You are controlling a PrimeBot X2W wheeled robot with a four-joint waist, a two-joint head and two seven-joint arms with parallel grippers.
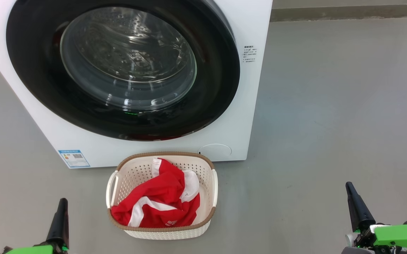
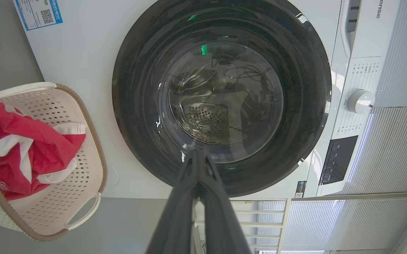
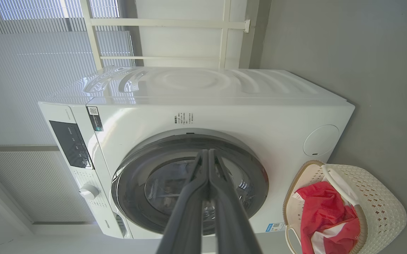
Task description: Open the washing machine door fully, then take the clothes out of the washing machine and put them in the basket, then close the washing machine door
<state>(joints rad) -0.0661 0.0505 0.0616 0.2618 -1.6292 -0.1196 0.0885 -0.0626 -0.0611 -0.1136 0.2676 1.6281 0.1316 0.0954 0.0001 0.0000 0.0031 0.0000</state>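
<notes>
Left gripper (image 1: 62, 206) at seven o'clock and right gripper (image 1: 350, 190) at five o'clock both have fingers pressed together, empty. Washing machine (image 1: 247, 116) stands at eleven o'clock, its door (image 1: 217, 88) closed. Basket (image 1: 205, 167) at six o'clock holds red-and-white clothes (image 1: 161, 201).

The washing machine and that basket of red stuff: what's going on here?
A two-armed robot is doing laundry. The red and white clothes lie in the basket on the floor in front of the washing machine. The washing machine door looks closed, and the drum behind its glass looks empty. The left gripper and right gripper are both shut, hold nothing, and sit low on either side of the basket without touching it. The job looks barely begun.
</notes>
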